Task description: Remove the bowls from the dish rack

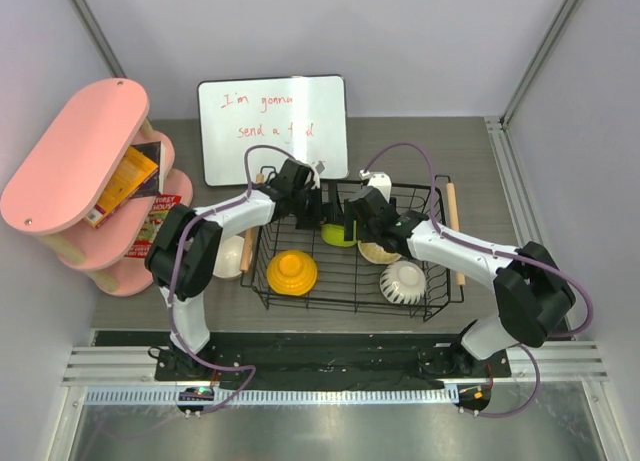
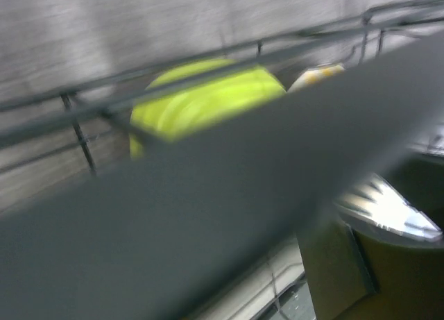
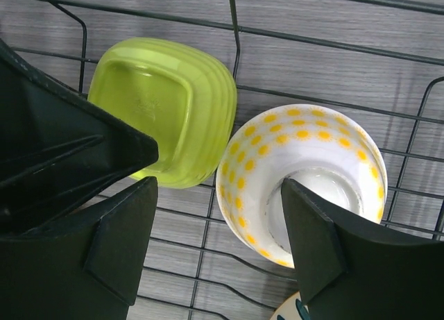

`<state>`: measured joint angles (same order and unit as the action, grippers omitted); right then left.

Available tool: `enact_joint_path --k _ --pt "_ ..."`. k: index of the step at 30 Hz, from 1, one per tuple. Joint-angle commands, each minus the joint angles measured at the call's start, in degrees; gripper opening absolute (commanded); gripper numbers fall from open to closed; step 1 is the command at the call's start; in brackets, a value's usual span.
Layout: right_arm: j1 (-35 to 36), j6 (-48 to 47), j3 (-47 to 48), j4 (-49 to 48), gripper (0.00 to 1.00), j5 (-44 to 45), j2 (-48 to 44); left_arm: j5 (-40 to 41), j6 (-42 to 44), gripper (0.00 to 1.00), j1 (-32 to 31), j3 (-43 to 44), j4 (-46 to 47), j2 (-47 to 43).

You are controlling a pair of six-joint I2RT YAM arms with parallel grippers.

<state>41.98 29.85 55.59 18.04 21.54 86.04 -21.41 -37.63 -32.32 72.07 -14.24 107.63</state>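
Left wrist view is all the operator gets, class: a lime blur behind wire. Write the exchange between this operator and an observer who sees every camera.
Operator: Which way up is that lime bowl?
Observer: Upside down. The right wrist view shows the base of the lime green bowl facing the camera.
Operator: Any bowls in the rack that I can't see?
Observer: Yes. The top view shows an orange-yellow bowl in the near left corner of the dish rack.
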Motion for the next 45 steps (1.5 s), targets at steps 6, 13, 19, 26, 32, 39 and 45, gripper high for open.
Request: enact_joint_path --k 6,13,19,26,32,39,45 --pt "-0.05 1.0 -1.1 -1.96 0.76 -1.76 2.64 -2.67 -2.19 0.88 0.5 -5.89 0.53 -0.05" --pt "-0.05 1.79 -1.89 -3.54 0.72 -6.15 4.22 -10.31 -5.78 0.87 0.24 -9.31 8.16 1.17" --pt "0.04 2.76 -3.3 -4.86 0.71 -9.93 3.96 -13.57 -6.32 0.84 -0.73 -9.23 10.99 0.04" --pt "0.04 3.64 -4.79 -4.77 0.7 -10.55 1.24 -12.34 -5.62 0.64 -0.73 -9.14 8.44 -4.62" --pt "0.04 3.82 -5.23 -4.33 0.7 -9.59 -0.61 -9.8 -3.25 0.35 -0.73 -7.56 1.86 -8.23" --pt "0.04 3.73 -5.32 -4.16 0.7 -9.32 -0.52 -6.55 -1.14 0.75 -0.64 -6.86 -2.1 -9.11" --pt "0.04 2.32 -4.97 -3.46 0.71 -5.47 -2.02 -2.06 -0.17 0.84 -0.56 -6.77 -3.95 -11.21"
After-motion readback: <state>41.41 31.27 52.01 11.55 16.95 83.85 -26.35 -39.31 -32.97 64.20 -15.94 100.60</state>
